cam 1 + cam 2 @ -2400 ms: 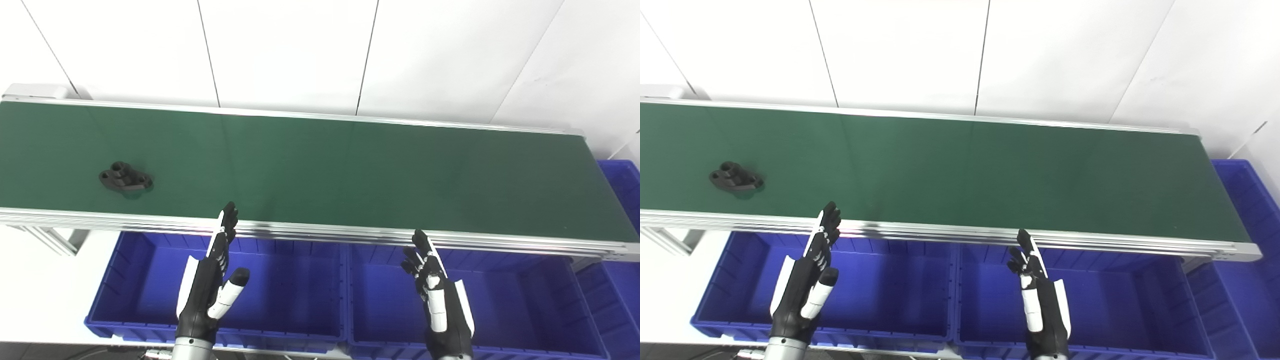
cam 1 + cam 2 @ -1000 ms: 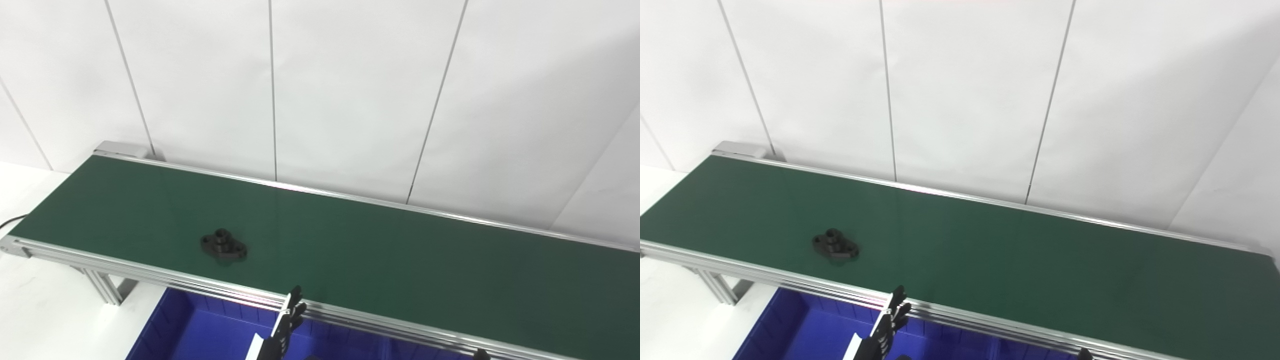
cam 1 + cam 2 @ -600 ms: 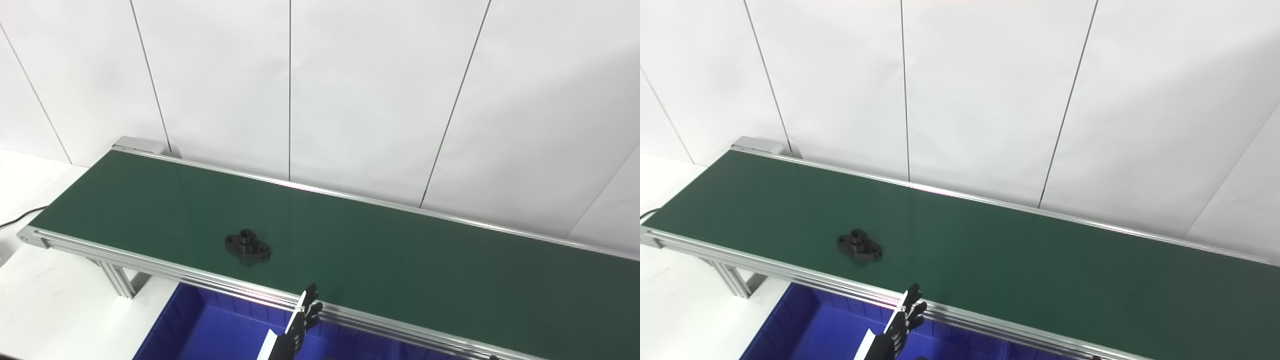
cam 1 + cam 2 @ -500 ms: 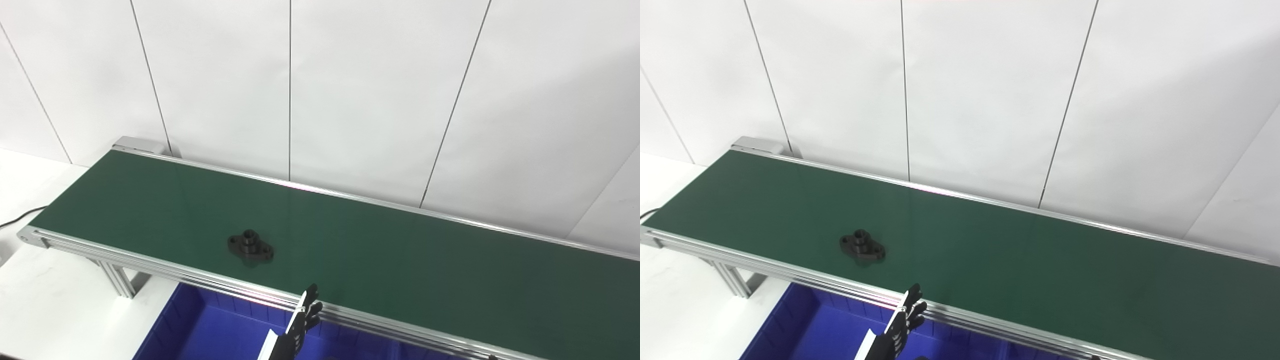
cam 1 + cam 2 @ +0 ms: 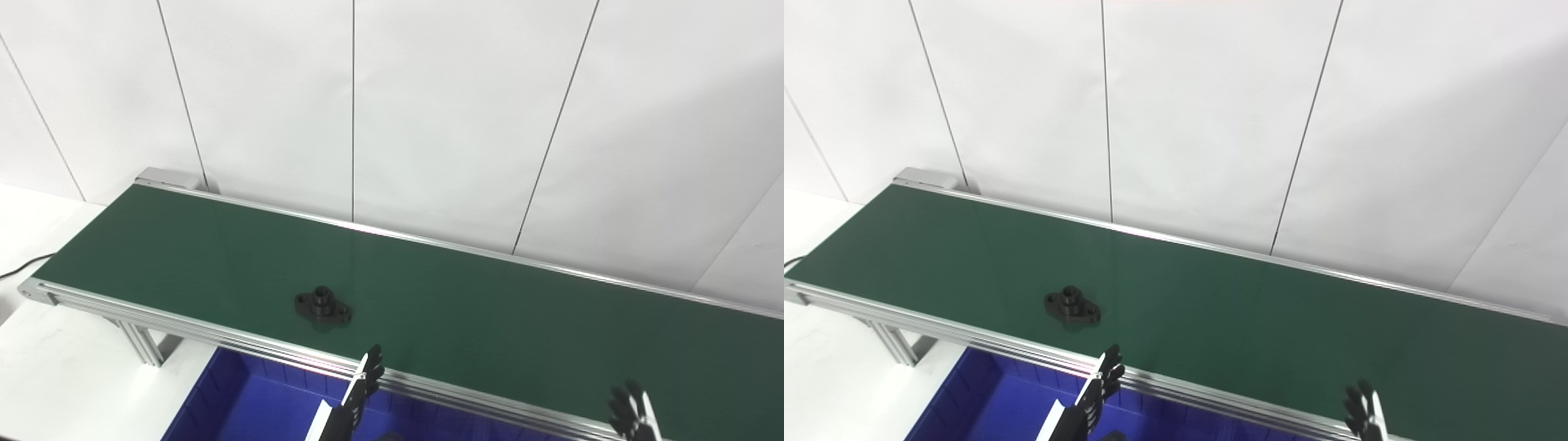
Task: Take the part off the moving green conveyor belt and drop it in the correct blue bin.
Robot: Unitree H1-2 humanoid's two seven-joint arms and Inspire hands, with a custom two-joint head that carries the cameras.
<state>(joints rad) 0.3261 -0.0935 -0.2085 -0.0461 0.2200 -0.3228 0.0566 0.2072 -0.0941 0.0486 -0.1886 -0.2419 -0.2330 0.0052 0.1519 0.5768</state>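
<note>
A black flanged part (image 5: 323, 305) with a raised hub lies flat on the green conveyor belt (image 5: 465, 318), near the belt's front rail and left of centre. My left hand (image 5: 349, 404) rises from the bottom edge, fingers straight and apart, holding nothing, just in front of the rail and slightly right of the part. Only the fingertips of my right hand (image 5: 631, 413) show at the bottom right, spread and empty. A blue bin (image 5: 245, 404) sits below the rail under my left hand; most of it is cut off.
The belt's aluminium front rail (image 5: 202, 334) runs diagonally between my hands and the part. A white table (image 5: 55, 380) and the conveyor's leg frame (image 5: 141, 349) are at lower left. A white panelled wall stands behind the belt.
The part has ridden rightward along the belt, closer to my left hand. My right hand's fingertips have come up into view at the bottom right. The camera tilted up earlier.
</note>
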